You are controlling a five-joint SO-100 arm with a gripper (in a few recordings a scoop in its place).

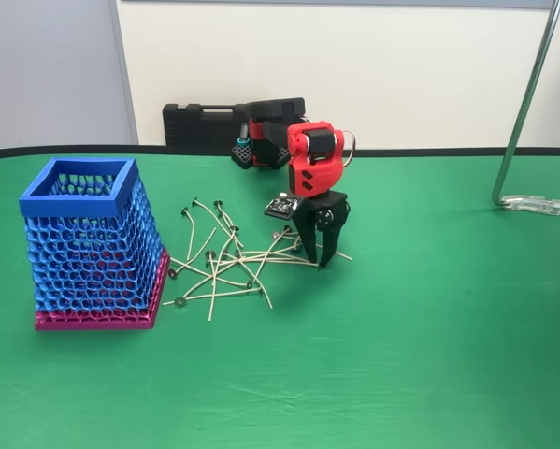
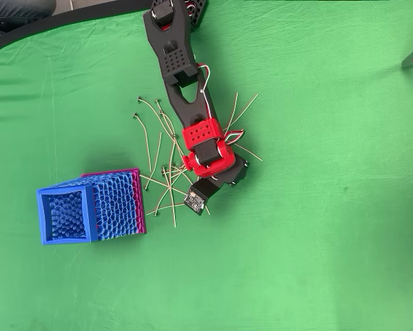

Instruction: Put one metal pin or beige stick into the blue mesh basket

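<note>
So the blue mesh basket (image 1: 91, 245) is stood upright on its magenta base plate (image 1: 100, 318) on the green bench (image 1: 429, 337), over at about 9 o'clock in the fixed view. In the overhead view the basket (image 2: 89, 214) is found at roughly 8 o'clock from the arm, and honestly nothing can be made out through the mesh inside it.

The beige sticks (image 1: 225, 262) are scattered in a loose crisscrossed pile on the bench just at 3 o'clock of the basket, each tipped with a small round metal disc. A few nearly reach the base plate. In the overhead view the pile (image 2: 166, 169) is spread mostly at 9 o'clock of the arm's red wrist (image 2: 206, 145), with a couple of strays (image 2: 242, 110) poking out at its 2 o'clock side.

The hand (image 1: 320, 254) is pointed straight down at the 3 o'clock end of the pile, black fingers (image 1: 334, 234) spread a little, tips down at bench level among the stick ends. Whether a stick is actually pinched between them can't be told from here. In the overhead view the hand is partly visible just below the wrist.

A black case (image 1: 205, 122) is parked at 12 o'clock behind the arm, and a metal stand (image 1: 532, 89) is set at 2 o'clock.
</note>
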